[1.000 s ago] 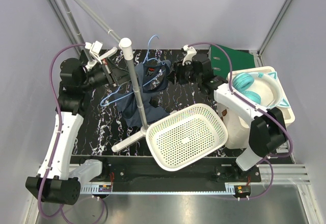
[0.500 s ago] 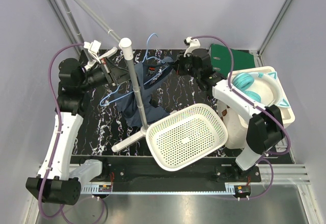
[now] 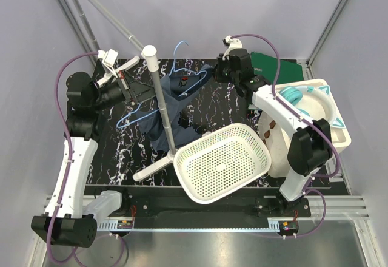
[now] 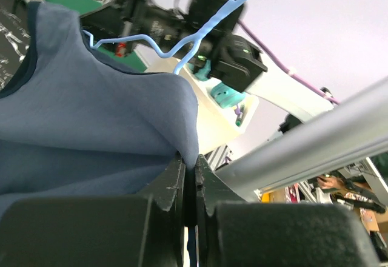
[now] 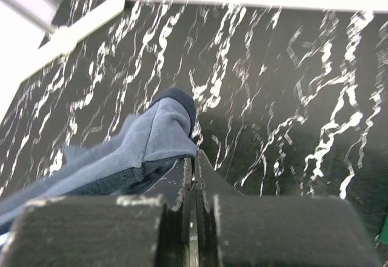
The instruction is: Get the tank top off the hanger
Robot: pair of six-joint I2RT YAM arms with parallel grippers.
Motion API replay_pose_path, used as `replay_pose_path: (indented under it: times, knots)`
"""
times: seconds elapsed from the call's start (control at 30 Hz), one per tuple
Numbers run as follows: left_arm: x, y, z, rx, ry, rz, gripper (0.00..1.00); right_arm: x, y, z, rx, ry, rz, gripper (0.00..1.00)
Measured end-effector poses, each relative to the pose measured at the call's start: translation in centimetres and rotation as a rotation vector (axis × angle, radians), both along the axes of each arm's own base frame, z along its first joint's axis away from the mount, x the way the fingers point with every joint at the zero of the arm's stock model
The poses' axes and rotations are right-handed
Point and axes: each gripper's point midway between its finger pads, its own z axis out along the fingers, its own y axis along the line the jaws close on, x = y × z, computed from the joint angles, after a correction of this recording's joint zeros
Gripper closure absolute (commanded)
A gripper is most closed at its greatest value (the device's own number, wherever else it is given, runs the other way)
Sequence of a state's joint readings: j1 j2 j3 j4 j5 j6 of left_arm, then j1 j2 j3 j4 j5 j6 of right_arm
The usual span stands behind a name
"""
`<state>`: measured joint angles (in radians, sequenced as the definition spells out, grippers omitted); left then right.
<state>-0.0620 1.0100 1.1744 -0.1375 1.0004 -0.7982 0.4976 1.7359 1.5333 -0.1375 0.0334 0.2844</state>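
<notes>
Both grippers pinching the tank top, hanger in the middle

Left gripper (image 4: 189, 165) has its fingers squeezed together on a fold of the tank top (image 4: 91, 115), and the right gripper (image 5: 193, 161) is clamped the same way on a rolled blue edge. So the cloth hangs spread between the two arms over the black marbled table (image 3: 118, 155), just behind the white stand pole (image 3: 159, 97). The light-blue hanger (image 3: 180, 53) is tangled in it with its hook poking up at the back. The white basket (image 3: 223, 161) sits nearer the front, tilted, apart from the cloth.
</notes>
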Motion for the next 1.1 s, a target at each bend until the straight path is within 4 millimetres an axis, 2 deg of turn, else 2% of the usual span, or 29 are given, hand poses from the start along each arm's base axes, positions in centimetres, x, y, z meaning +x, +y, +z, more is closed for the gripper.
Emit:
replay_pose_path:
  times: [0.1, 0.13, 0.2, 0.23, 0.37, 0.47, 0.53, 0.63, 0.7, 0.77, 0.9, 0.93, 1.1]
  knots:
    - [-0.1, -0.1, 0.0, -0.012, 0.000, -0.012, 1.00, -0.5, 0.6, -1.3, 0.016, 0.054, 0.055, 0.68]
    - [0.0, -0.1, -0.1, -0.014, 0.006, -0.012, 1.00, -0.7, 0.9, -1.7, 0.025, 0.072, 0.072, 0.50]
    - [0.1, -0.1, -0.3, -0.017, 0.014, -0.012, 1.00, -1.4, 1.3, -2.3, 0.034, 0.108, 0.100, 0.42]
    - [0.2, -0.1, -0.2, -0.017, 0.010, -0.012, 1.00, -1.7, 1.3, -2.6, 0.032, 0.125, 0.105, 0.34]
    - [1.1, 0.0, -0.9, 0.005, 0.006, 0.005, 1.00, -3.1, 0.7, -4.2, 0.004, 0.199, 0.104, 0.23]
    - [2.0, 0.1, -1.8, 0.021, 0.022, 0.016, 1.00, -4.8, -0.8, -4.5, -0.030, 0.241, 0.079, 0.19]
    - [2.7, 0.1, -2.4, 0.026, 0.042, 0.020, 1.00, -6.0, -1.6, -3.3, -0.037, 0.235, 0.068, 0.19]
    - [3.5, 0.0, -3.2, 0.030, 0.068, 0.020, 1.00, -7.8, -1.9, 1.1, 0.005, 0.153, 0.091, 0.16]
    - [3.8, -0.2, -3.7, 0.032, 0.082, 0.014, 1.00, -9.4, -1.0, 4.8, 0.060, 0.071, 0.151, 0.14]
    - [3.9, -0.5, -4.1, 0.034, 0.092, 0.002, 1.00, -11.6, 0.9, 9.5, 0.143, -0.050, 0.254, 0.13]
    - [3.7, -1.0, -4.6, 0.036, 0.103, -0.018, 1.00, -13.9, 4.0, 13.1, 0.223, -0.152, 0.372, 0.18]
    - [3.7, -1.1, -4.8, 0.036, 0.106, -0.021, 1.00, -14.2, 4.7, 13.6, 0.238, -0.167, 0.391, 0.22]
    - [3.6, -1.1, -5.4, 0.037, 0.122, -0.027, 1.00, -14.4, 7.2, 14.9, 0.299, -0.224, 0.445, 0.27]
